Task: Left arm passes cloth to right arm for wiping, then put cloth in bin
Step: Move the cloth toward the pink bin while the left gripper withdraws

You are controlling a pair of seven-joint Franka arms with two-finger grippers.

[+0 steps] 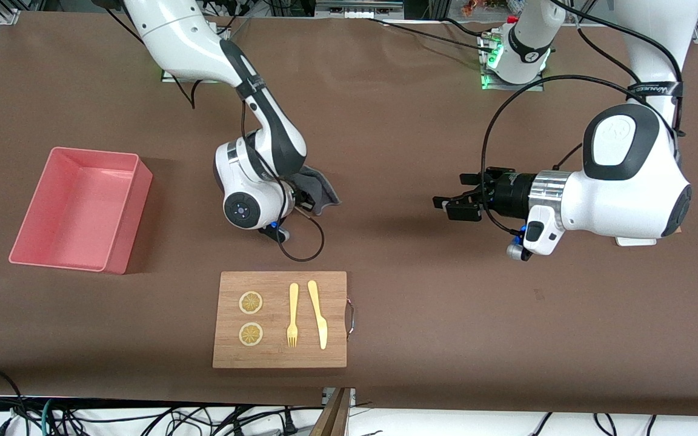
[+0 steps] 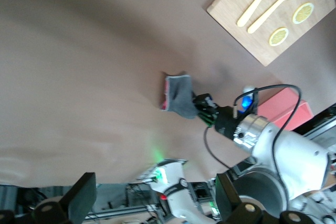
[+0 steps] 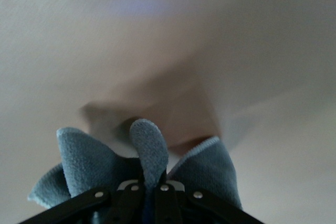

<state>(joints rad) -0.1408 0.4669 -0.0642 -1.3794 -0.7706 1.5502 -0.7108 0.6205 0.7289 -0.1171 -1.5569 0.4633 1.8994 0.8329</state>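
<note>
Nearest my camera lies the rectangular wooden cutting board [image 1: 280, 319] with its two lemon slices [image 1: 251, 303], yellow fork [image 1: 292, 315] and yellow knife [image 1: 318, 313]. My right claw [image 1: 304, 203] is pressed together, pinching the floppy dark grey cloth [image 1: 321, 192] low over the brown surface [image 1: 385, 151], farther from the camera than the board. My left claw [image 1: 449, 204] hangs spread and empty over the surface toward its own end, drawing back. I judge the handover done and wiping in hand. Next I would sweep the cloth along the surface, then carry it to the salmon-pink plastic bin [image 1: 123, 215] at the right arm's end.
</note>
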